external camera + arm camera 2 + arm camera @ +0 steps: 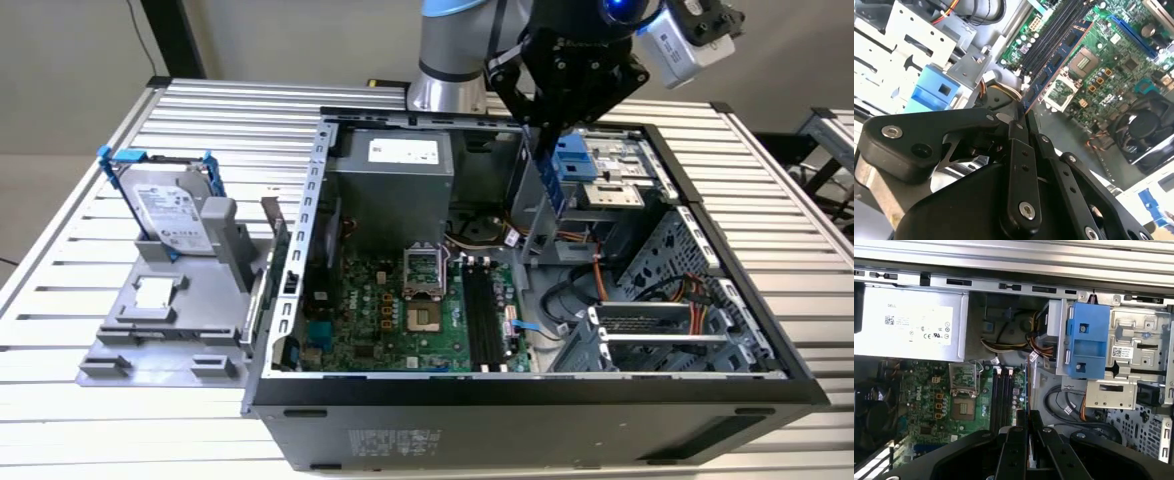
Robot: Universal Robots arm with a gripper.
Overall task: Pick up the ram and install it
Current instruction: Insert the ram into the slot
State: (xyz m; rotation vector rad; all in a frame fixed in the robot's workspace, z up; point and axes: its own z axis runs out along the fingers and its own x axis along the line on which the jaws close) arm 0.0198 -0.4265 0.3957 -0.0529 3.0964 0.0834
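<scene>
Exterior view: matte black gripper [546, 124] hangs over the open computer case [534, 425], a boxy shell of perforated grey sheet metal with a black plastic front panel; its fingers are pinched tight on the upper end of the ram [541, 190]. The ram hangs almost upright, a long, thin, flat stick seen nearly edge-on, inside the case and above the far end of the long black motherboard slots [483, 315]; it is not seated in a slot. Whether its lower tip touches anything cannot be told.

Second wrist view: two flat, bolted black fingers [1021, 165] close on one end of the ram [1054, 62]; the board runs away from the gripper [1024, 117] as a narrow dark strip carrying a row of small rectangular chips, with a copper-coloured edge. Beneath it lie the glossy green motherboard [1114, 55], a square metal-framed processor socket [1081, 61] and a round black fan [1144, 132].

First wrist view: the ram [1027, 390] shows as a thin line running out from the gripper [1027, 421], just beside and parallel to the slots [1001, 395]; a smooth grey power supply [909, 322] and a blue plastic bracket [1086, 340] sit further back.

Exterior view, the exterior view's left: a silver hard drive [171, 205] in a blue-handled frame stands on a grey moulded fixture [160, 310], on a ribbed aluminium table [120, 420].
</scene>
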